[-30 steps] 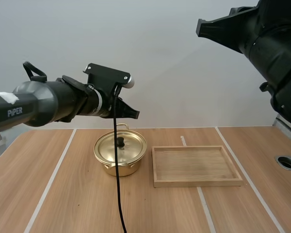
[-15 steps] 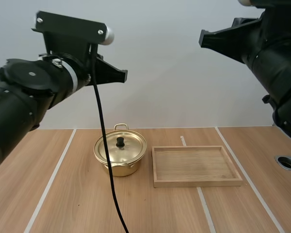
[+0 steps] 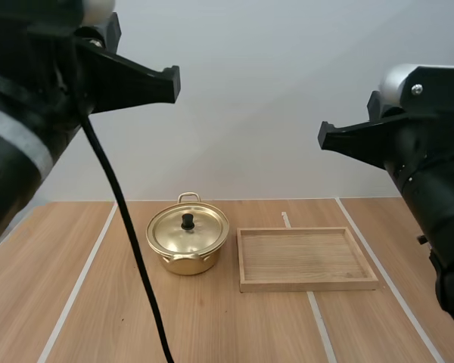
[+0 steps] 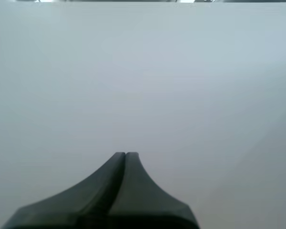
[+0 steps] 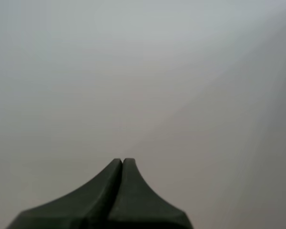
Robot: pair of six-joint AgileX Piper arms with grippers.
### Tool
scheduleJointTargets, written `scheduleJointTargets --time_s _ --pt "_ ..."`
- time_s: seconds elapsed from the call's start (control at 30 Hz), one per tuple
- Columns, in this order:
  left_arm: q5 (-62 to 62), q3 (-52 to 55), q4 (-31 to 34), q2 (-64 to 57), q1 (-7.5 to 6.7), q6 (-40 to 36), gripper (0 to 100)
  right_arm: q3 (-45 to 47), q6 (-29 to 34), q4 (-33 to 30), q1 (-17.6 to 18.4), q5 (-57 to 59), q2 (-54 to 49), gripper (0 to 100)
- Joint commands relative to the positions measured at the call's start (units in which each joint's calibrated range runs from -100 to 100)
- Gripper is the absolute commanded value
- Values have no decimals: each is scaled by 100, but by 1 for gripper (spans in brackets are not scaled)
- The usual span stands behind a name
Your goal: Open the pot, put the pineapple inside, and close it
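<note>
Wooden table [image 3: 212, 325] spans the lower frame. The gold pot [image 3: 188, 240], lid [image 3: 200, 227] on, sits left of centre, just beside an empty wooden tray [image 3: 310, 285]. The left gripper [image 4: 126, 154], raised at upper left, is closed on nothing. The right gripper [image 5: 122, 160], raised at right, is closed and empty too.
</note>
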Motion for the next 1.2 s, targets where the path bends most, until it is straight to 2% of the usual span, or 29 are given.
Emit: scheduleJointTargets --time_s 0.0,0.17,0.4,0.5,0.6,0.73,0.83,0.97,1.17 --pt "-32 341 54 -497 7 -66 0 170 -34 16 -28 -112 -356 0" --pt "-32 1022 65 -1235 7 -66 0 602 -34 16 -28 -505 -751 0" --pt "511 1679 733 -1520 7 -213 0 1228 -34 16 -28 -1231 -900 0" --pt "554 1942 1213 -1520 7 -773 0 1401 -34 16 -28 -1215 -900 0" --pt "651 2233 1992 -1520 7 -1272 0 1532 -34 16 -28 -1194 -900 0" --pt "676 2503 2913 -1520 8 -2294 0 1652 -34 16 -28 -716 -900 0" --pt "619 2572 3503 -1520 107 -2887 0 1666 -34 16 -28 -251 -888 0" --pt "991 2572 3830 -1520 235 -3210 0 1728 -34 16 -28 -277 -888 0" --pt "1204 2572 4078 -1520 243 -3201 0 1775 -34 16 -28 -133 -888 0"
